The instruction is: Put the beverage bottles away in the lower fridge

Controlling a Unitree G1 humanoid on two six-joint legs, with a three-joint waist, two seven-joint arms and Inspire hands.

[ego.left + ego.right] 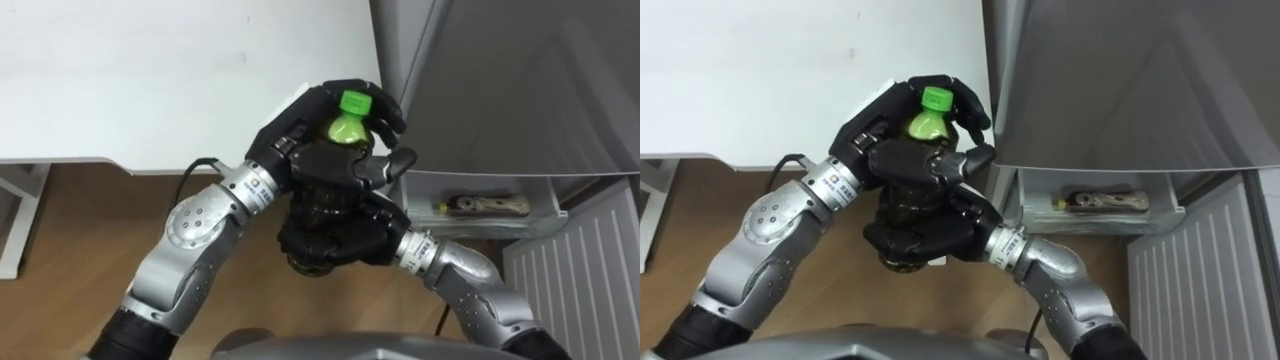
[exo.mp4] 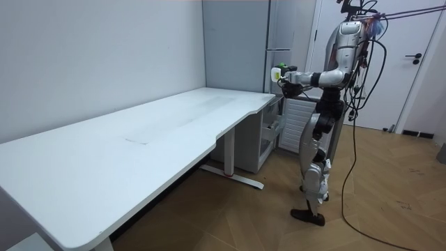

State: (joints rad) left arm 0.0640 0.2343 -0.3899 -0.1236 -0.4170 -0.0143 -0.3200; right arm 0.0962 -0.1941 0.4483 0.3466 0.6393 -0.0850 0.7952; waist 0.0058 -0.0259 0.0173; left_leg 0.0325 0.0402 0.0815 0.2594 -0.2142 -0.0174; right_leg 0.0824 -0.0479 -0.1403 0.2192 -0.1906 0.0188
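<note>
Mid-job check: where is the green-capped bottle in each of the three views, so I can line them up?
Left eye view: bottle at centre, clasped by the left robot hand above and the right robot hand below.
Right eye view: bottle left of centre, same clasp.
Room view: bottle upper middle, held out at chest height.
Shared landmark: fridge, right of the bottle in both eye views, beyond it in the room view.

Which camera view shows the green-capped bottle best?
The left eye view: close up, the bottle shows its green cap and neck between the left hand and right hand curled round it. The right eye view shows nearly the same; the room view, a small pale-green spot.
</note>
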